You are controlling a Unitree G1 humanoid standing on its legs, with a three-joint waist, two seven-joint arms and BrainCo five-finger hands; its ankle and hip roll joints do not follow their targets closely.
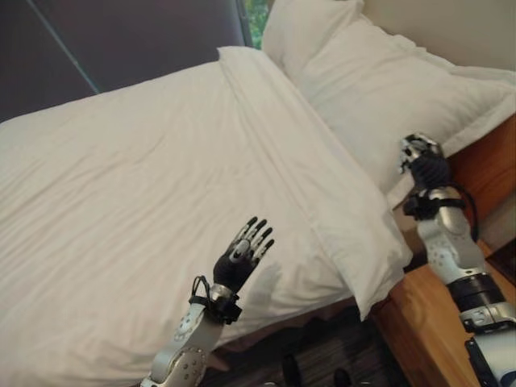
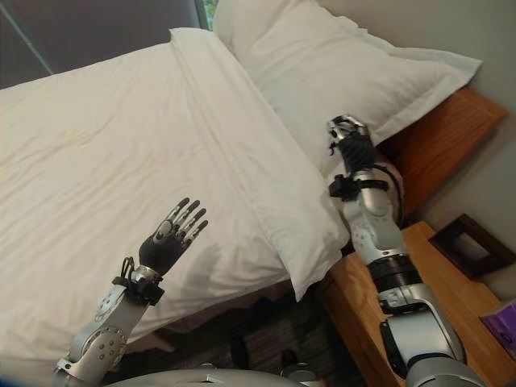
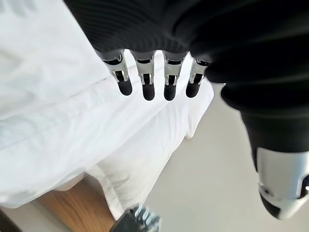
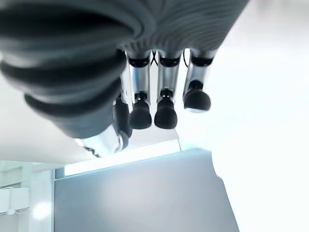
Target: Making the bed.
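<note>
A white duvet (image 1: 145,185) lies spread over the bed, its top edge folded back in a band (image 1: 322,185) below the pillows. Two white pillows lie at the head, the nearer one (image 1: 395,89) overlapping the farther one (image 1: 310,24). My left hand (image 1: 239,260) is raised above the near edge of the duvet, open with straight fingers (image 3: 147,82), touching nothing. My right hand (image 1: 421,155) is up beside the near pillow's lower corner, next to the headboard. Its fingers (image 4: 164,108) are curled, with no cloth showing between them.
A wooden headboard (image 1: 492,161) runs along the right behind the pillows. A wooden nightstand (image 2: 451,298) stands under my right arm, with a dark frame (image 2: 472,242) and a purple item (image 2: 504,322) on it. Dark wood floor shows by the bed's near corner.
</note>
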